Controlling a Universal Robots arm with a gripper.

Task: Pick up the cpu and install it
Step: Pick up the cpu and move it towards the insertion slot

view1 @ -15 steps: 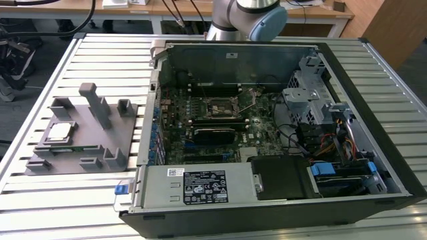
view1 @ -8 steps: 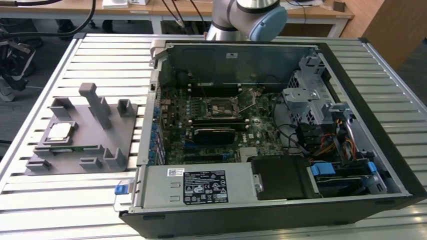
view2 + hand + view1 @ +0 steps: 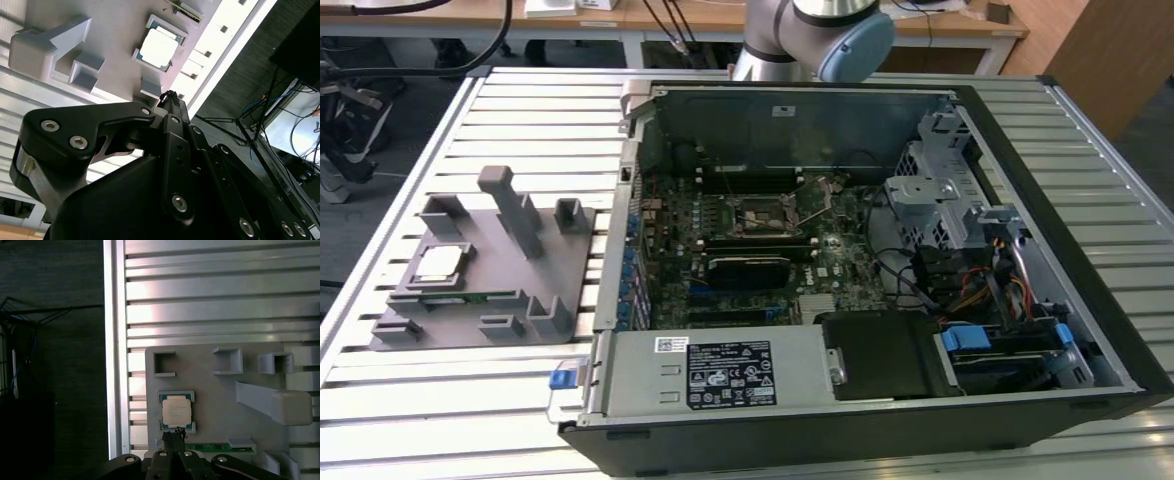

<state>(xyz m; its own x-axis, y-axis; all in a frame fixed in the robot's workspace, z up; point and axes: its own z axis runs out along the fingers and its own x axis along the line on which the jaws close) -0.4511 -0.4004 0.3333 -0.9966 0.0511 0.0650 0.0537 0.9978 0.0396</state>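
Gripper (image 3: pixel 173 435) hovers pinched closed, empty, near the chip (image 3: pixel 176 410) seated in its grey tray (image 3: pixel 210 390); arm (image 3: pixel 821 35) mostly cut off.

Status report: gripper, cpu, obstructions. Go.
Empty gripper shut, clear of the cpu. It sits in the grey fixture, not yet picked. Nothing lies on it.
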